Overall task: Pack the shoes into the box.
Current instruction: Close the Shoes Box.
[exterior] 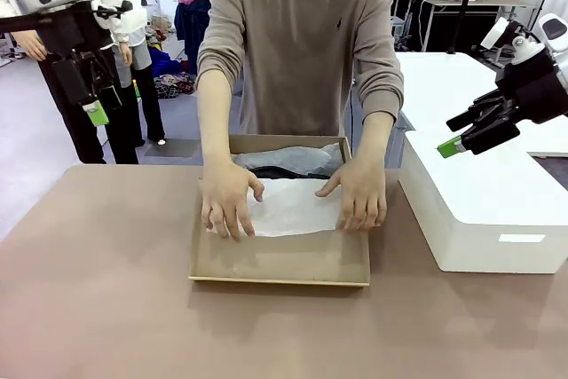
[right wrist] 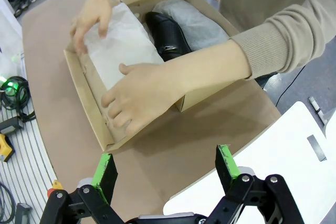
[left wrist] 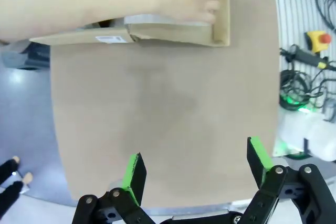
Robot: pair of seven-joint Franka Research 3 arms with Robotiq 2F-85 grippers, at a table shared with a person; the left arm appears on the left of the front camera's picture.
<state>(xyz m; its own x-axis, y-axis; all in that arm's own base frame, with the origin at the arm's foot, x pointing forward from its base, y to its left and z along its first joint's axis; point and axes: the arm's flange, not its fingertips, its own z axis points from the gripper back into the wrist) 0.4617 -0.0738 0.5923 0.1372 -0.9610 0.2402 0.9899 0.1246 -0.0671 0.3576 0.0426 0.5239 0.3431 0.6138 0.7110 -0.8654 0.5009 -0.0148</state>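
Looks like the wrapping-up stage. The box (exterior: 280, 259) sits open on the table (exterior: 98, 290), and a black shoe (right wrist: 167, 36) can be seen lying inside it, at the end nearest the person, tucked against crumpled paper (right wrist: 197, 22). The second shoe can't be made out; it's probably buried under that paper. A flat tissue sheet (exterior: 293, 208) is being pressed down across the middle of the box by the person's hands (exterior: 229, 208), one at each side.

Both grippers are kept well clear of the box. The left gripper (left wrist: 197, 165) is held high off to the box's left, jaws spread wide with nothing between them. The right gripper (right wrist: 165, 167) is up to the box's right, over the white block (exterior: 484, 210), equally wide and empty.

Next, presumably, the sheet gets folded over the shoe and the lid closed. For that, the hands would need to be out of the box first.
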